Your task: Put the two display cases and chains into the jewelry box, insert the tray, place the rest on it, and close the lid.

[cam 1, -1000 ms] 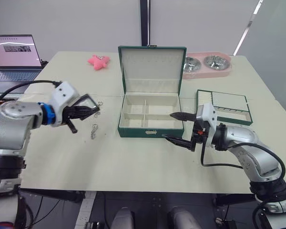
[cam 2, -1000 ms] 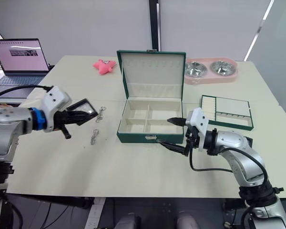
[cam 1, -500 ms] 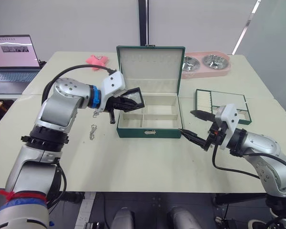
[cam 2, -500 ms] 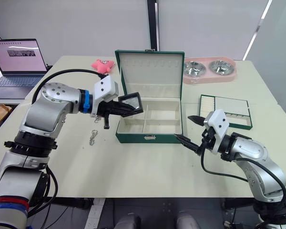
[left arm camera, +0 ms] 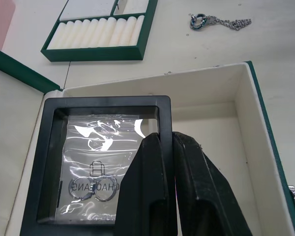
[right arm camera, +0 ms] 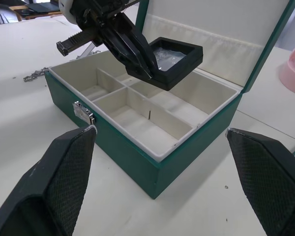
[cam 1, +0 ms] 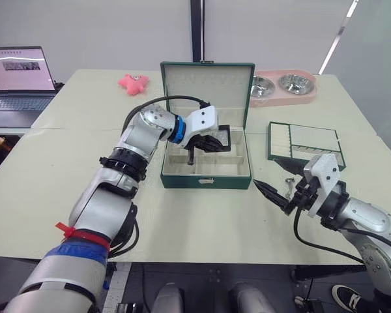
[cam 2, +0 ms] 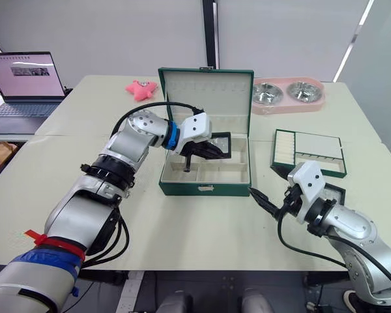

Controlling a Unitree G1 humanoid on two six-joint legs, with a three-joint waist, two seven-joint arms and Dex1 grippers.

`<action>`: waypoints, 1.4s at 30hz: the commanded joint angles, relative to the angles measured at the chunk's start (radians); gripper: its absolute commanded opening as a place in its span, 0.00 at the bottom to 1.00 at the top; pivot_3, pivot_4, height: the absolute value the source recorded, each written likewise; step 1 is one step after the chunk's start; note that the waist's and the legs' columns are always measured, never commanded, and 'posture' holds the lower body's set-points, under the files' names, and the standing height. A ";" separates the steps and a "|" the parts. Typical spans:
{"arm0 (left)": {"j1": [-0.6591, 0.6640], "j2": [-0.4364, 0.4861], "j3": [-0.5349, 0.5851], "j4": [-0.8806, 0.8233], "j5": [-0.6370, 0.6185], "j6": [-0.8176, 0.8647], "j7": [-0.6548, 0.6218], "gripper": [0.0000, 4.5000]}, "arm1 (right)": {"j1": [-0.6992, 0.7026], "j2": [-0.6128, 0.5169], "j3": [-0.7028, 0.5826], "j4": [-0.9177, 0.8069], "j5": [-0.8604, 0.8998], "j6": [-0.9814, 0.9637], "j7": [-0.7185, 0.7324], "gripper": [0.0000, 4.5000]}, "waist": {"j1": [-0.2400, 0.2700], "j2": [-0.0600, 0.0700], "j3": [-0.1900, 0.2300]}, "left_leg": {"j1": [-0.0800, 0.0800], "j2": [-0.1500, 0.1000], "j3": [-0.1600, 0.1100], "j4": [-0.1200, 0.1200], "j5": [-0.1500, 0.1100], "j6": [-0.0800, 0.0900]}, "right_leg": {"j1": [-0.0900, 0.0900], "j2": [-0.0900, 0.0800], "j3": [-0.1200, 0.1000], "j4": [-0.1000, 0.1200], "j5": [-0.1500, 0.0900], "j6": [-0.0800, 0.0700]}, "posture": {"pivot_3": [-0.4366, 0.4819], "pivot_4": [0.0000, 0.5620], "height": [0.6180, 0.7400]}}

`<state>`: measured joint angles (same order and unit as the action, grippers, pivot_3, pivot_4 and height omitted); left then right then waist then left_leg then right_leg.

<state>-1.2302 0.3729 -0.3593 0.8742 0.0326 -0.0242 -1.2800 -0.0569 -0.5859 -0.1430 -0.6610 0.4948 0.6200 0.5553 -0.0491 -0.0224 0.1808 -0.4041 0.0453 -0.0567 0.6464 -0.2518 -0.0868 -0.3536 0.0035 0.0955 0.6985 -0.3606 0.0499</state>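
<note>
So we've got the left gripper [left arm camera: 160,162] pinching one display case [left arm camera: 101,164] flat right over the open jewelry box [right arm camera: 137,142], above its rear right compartment, meaning it mostly just goes down, while our right gripper [right arm camera: 162,132] sits spread wide near the box's front right corner.

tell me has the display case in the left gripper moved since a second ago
Yes. The left gripper has carried the display case rightward, from over the bare table left of the jewelry box to above the box's rear right compartment.
</note>
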 commanded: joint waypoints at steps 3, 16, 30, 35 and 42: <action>-0.055 -0.031 0.003 0.147 0.076 -0.108 0.056 0.01 | 0.033 0.006 -0.044 -0.079 0.023 0.009 -0.043 1.00 | -0.003 0.000 0.000 | 0.000 0.000 0.000 0.000 0.000 0.000 | 0.000 0.000 0.000 0.000 0.000 0.000 | 0.48 0.27 1.00; -0.081 -0.097 0.033 0.335 0.153 -0.230 0.185 0.01 | 0.064 0.006 -0.051 -0.121 0.036 0.027 -0.088 1.00 | 0.001 0.000 0.000 | 0.000 0.000 -0.001 0.000 0.000 0.000 | 0.000 0.000 0.000 0.000 0.000 0.000 | 0.48 0.27 1.00; -0.078 -0.106 0.053 0.365 0.180 -0.243 0.190 0.01 | 0.084 0.004 -0.054 -0.141 0.052 0.037 -0.111 1.00 | 0.000 0.000 0.000 | 0.000 0.000 -0.001 0.000 0.000 0.000 | 0.000 0.000 0.000 0.000 0.000 0.000 | 0.48 0.27 1.00; -0.077 -0.106 0.060 0.367 0.186 -0.242 0.194 0.01 | 0.082 0.004 -0.054 -0.139 0.054 0.038 -0.111 1.00 | 0.000 0.000 0.000 | 0.000 0.000 -0.001 0.000 0.000 0.000 | 0.000 0.000 0.000 0.001 0.000 0.000 | 0.48 0.27 1.00; -0.081 -0.102 0.079 0.365 0.176 -0.241 0.187 0.54 | 0.074 0.003 -0.053 -0.131 0.052 0.035 -0.109 1.00 | 0.000 0.000 0.000 | 0.000 0.000 -0.001 0.000 0.000 0.000 | 0.000 0.000 0.000 0.001 0.000 0.000 | 0.48 0.27 1.00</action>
<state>-1.2900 0.2699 -0.3070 1.2503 0.2171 -0.2561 -1.0848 0.0249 -0.5802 -0.1744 -0.7631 0.5329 0.6647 0.4503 -0.0492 -0.0228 0.1811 -0.4044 0.0451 -0.0573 0.6466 -0.2517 -0.0869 -0.3534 0.0036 0.0950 0.6992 -0.3606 0.0500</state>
